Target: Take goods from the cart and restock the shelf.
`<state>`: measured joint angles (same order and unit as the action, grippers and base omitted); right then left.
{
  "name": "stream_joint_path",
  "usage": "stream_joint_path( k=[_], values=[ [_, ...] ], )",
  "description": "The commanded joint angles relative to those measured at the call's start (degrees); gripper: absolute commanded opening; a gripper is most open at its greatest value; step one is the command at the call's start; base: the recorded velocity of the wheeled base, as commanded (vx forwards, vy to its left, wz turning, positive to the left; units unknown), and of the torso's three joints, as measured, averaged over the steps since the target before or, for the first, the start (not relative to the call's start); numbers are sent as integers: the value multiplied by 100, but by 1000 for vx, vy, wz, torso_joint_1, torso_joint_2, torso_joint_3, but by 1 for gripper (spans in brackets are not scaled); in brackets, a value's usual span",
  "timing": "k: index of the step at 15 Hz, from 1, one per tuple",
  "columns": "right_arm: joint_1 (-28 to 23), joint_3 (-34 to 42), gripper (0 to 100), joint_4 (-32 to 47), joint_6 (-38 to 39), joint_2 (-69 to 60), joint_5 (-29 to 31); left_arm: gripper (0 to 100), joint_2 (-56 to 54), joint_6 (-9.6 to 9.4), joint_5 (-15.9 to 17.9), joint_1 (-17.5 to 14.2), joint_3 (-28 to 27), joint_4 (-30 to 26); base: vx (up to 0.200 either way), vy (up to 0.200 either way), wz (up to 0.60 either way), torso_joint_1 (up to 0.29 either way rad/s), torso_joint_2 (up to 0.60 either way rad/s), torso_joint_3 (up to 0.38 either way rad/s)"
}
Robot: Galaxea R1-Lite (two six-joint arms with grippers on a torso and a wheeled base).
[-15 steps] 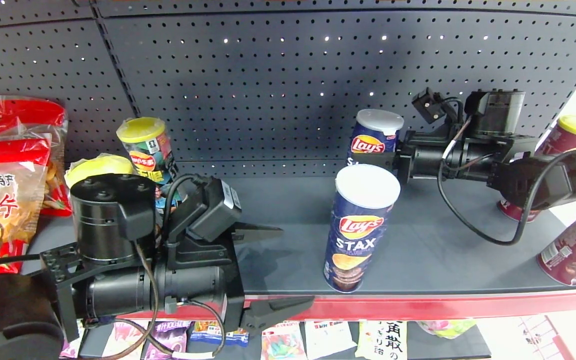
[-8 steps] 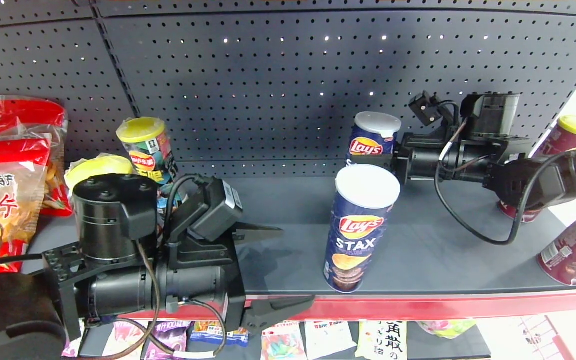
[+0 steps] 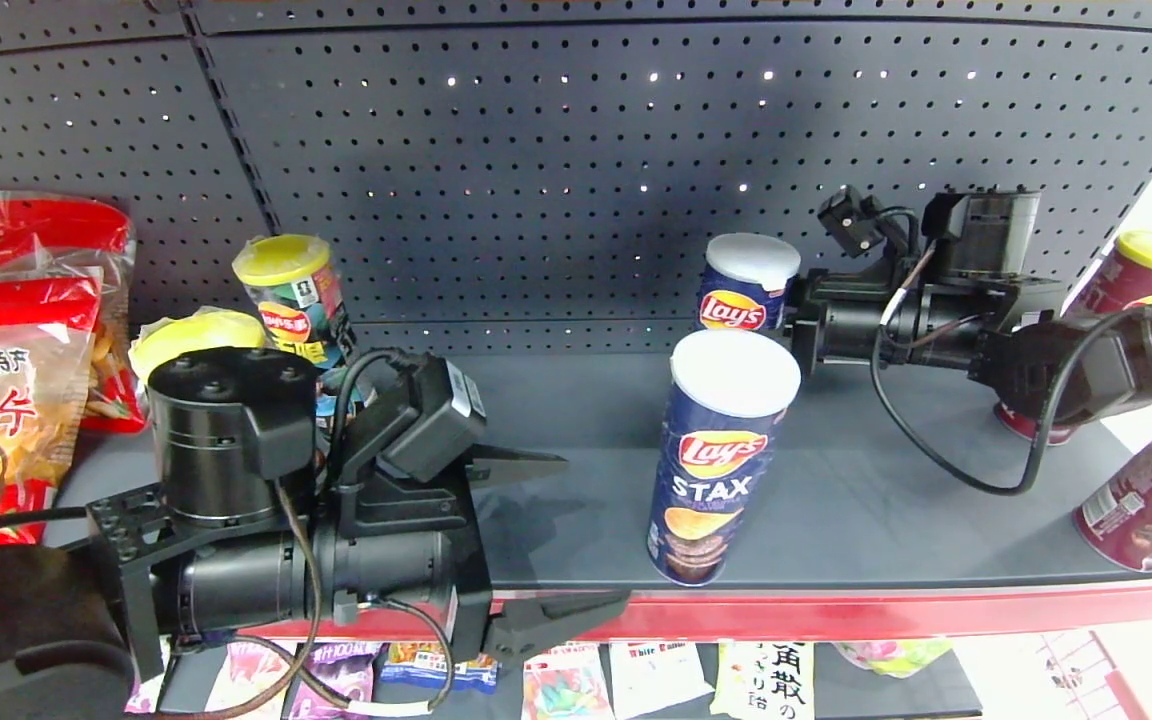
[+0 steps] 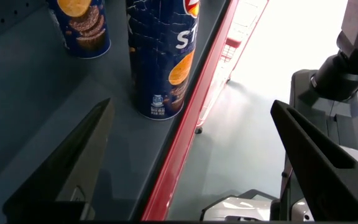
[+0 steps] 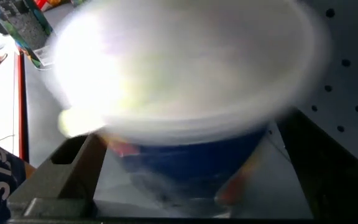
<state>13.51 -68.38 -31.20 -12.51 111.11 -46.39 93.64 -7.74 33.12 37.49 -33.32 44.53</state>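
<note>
The fingers (image 5: 64, 183) of our right gripper (image 3: 776, 318) are open on either side of a blue can (image 3: 748, 285) with a white lid, at the back of the shelf (image 3: 886, 500) close to the pegboard (image 3: 536, 150). In the left wrist view its base sits at or just above the shelf surface; we cannot tell which. The right arm reaches in from the right, level with the can's upper half.

A second blue can, the front can (image 3: 721, 455), stands upright just ahead of the first one, near the shelf's red edge (image 3: 836, 612).

Our left gripper (image 3: 591, 530) hangs to the left of the front can with its fingers wide apart and nothing between them. One finger lies over the shelf, the other out past the red edge.

Behind the left arm stand a green can (image 3: 291, 300) with a yellow lid and another yellow lid (image 3: 191, 335) beside it. Red bags (image 3: 6, 390) fill the shelf's left end. Maroon cans (image 3: 1151, 500) sit at the right end, well apart from the blue pair. Small packets (image 3: 576, 682) hang along the level below.
</note>
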Motion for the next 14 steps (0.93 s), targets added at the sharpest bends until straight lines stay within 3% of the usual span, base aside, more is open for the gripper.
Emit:
stream_joint_path(
  k=[1,14],
  values=[
    [3,17,100,-1,3,-54,-2,100,14,1,1,-31,1,3,0,0,0,0,0,0],
    [-15,738,100,8,3,-722,473,100,58,1,1,-40,-70,12,0,0,0,0,0,0]
  ],
)
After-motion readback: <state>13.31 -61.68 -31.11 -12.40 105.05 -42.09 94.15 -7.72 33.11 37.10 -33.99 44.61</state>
